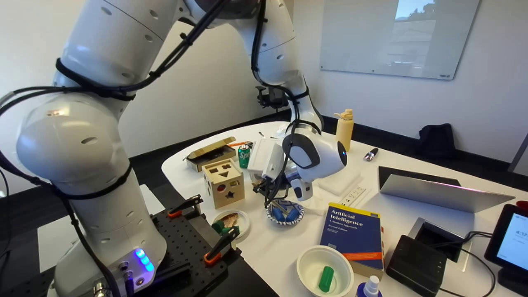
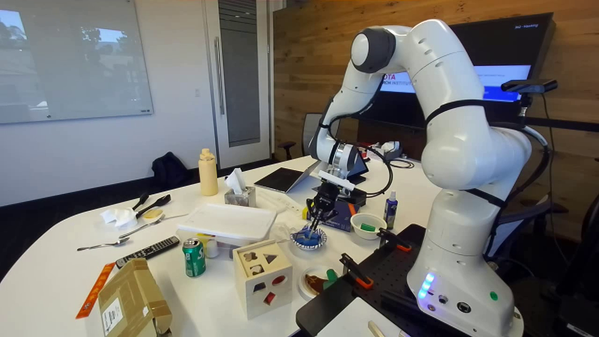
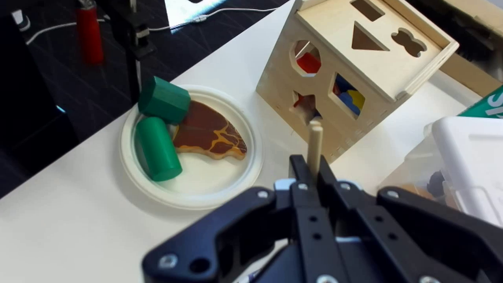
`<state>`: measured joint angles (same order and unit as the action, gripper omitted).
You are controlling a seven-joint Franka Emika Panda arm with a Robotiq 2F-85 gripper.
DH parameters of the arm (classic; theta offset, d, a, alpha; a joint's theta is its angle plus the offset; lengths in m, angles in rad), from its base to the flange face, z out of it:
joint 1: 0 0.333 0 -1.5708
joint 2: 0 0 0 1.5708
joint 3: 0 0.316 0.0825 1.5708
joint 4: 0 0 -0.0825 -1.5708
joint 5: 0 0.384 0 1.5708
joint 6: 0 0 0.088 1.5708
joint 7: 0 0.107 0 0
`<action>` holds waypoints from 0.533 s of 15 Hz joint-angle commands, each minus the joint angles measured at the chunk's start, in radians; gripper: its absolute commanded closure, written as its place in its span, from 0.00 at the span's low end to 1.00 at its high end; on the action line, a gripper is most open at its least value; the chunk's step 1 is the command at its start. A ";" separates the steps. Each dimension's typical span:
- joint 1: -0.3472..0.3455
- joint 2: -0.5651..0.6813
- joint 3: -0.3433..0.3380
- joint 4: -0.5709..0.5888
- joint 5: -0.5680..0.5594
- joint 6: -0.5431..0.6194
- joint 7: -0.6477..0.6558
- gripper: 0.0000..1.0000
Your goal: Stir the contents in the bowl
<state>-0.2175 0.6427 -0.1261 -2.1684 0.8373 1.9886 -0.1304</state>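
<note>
The gripper point(image 3: 312, 162), jaws nearly together, pinches a pale stick point(image 3: 314, 145), perhaps two.

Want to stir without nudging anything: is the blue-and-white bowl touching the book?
Apart. In an exterior view, a strip of white tabletop shows between the blue-and-white bowl and the book.

Your gripper point(image 2: 316, 219) hangs over the blue-patterned bowl point(image 2: 302, 245), inward from the robot-side edge of your bench point(image 2: 42, 285); the plate point(image 2: 301, 283) lies by that edge, the bottle point(image 2: 208, 174) by the opposite one.
</note>
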 commanded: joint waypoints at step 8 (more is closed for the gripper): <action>0.030 -0.045 0.037 -0.032 -0.002 -0.001 0.025 0.98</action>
<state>-0.1992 0.6369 -0.0905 -2.1684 0.8386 1.9995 -0.1330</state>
